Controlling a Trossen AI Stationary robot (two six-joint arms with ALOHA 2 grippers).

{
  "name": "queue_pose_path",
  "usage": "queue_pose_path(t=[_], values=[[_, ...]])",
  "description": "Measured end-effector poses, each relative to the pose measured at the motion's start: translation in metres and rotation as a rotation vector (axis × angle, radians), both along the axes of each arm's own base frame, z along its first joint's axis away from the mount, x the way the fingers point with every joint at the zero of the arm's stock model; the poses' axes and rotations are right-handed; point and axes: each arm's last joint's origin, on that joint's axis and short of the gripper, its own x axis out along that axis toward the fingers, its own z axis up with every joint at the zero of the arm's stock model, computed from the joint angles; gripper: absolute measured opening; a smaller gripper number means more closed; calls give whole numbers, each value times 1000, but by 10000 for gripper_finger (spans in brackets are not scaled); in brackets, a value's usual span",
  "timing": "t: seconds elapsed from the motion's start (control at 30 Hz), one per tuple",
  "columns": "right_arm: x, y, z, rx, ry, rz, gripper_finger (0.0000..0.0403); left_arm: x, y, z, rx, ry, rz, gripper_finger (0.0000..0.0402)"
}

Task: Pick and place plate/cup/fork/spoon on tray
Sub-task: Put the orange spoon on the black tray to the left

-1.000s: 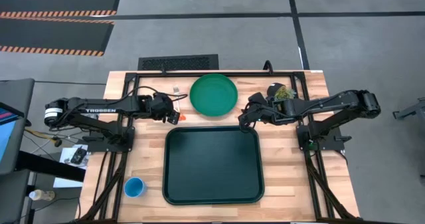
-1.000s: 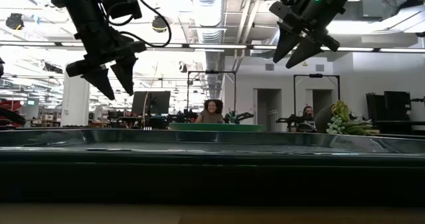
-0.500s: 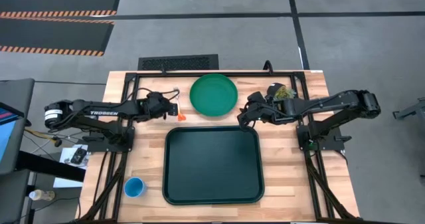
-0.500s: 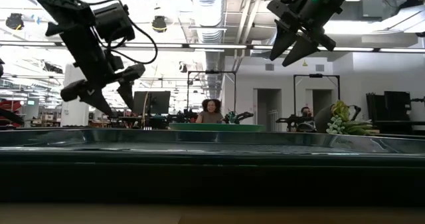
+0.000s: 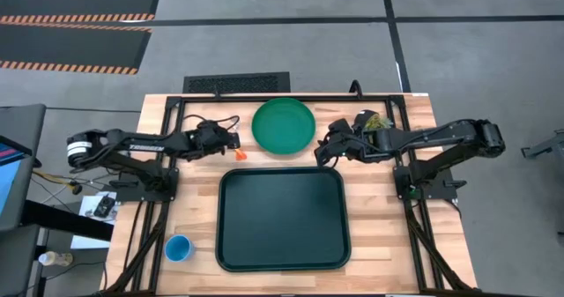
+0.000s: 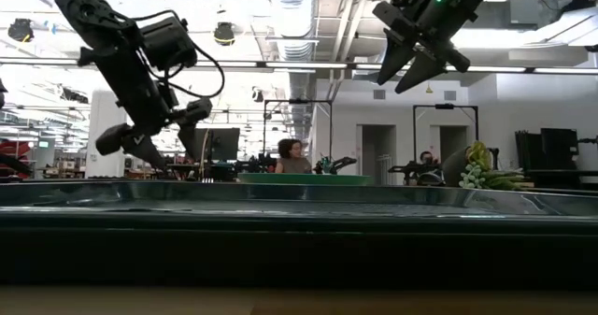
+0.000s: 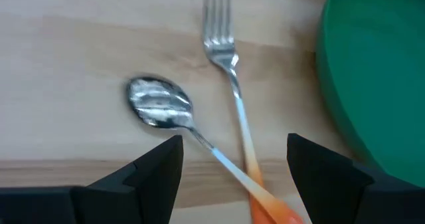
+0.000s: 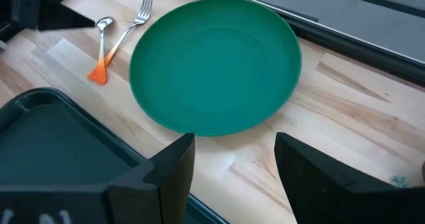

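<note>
fingers on both arms are spread with nothing between them. over the last second my left gripper (image 5: 231, 141) has slid toward the far side and dropped; in the low view it has sunk from high up to just above the table line. it now hangs over the spoon (image 7: 159, 108) and fork (image 7: 229, 84), whose orange handles cross between my open jaws, so i judge a cutlery pick is next and nothing is on the tray (image 5: 280, 218) yet.

my right gripper (image 5: 328, 152) has crept slightly toward the far side, poised at the near right edge of the plate (image 5: 283, 126), still high in the low view.

the left wrist view shows what the high view hides under the arm: spoon bowl to one side, fork tines beyond, handles overlapping, plate rim just beside them. the right wrist view shows the cutlery lying left of the plate and the tray corner near it. only the high view shows the cup (image 5: 179, 248), at the near left, well apart from everything.
</note>
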Motion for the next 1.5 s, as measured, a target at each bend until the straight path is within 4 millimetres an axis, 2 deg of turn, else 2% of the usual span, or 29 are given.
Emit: queue_pose_path(t=[0.27,0.63,0.87,1.23,1.3,1.5], values=[[0,-1,0,-6,3,2,233,9,1,-28,-78,51,40,251],[0,-1,0,-10,6,12,233,22,13,-42,-47,-29,107,244],[1,-1,0,-9,5,12,233,24,16,-48,-46,-50,149,171],[1,-1,1,-9,3,12,233,22,16,-50,-12,-25,172,20],[1,-1,1,-9,3,12,233,24,16,-49,-6,-32,163,7],[1,-1,1,-9,1,12,233,27,14,-47,11,-52,143,3]])
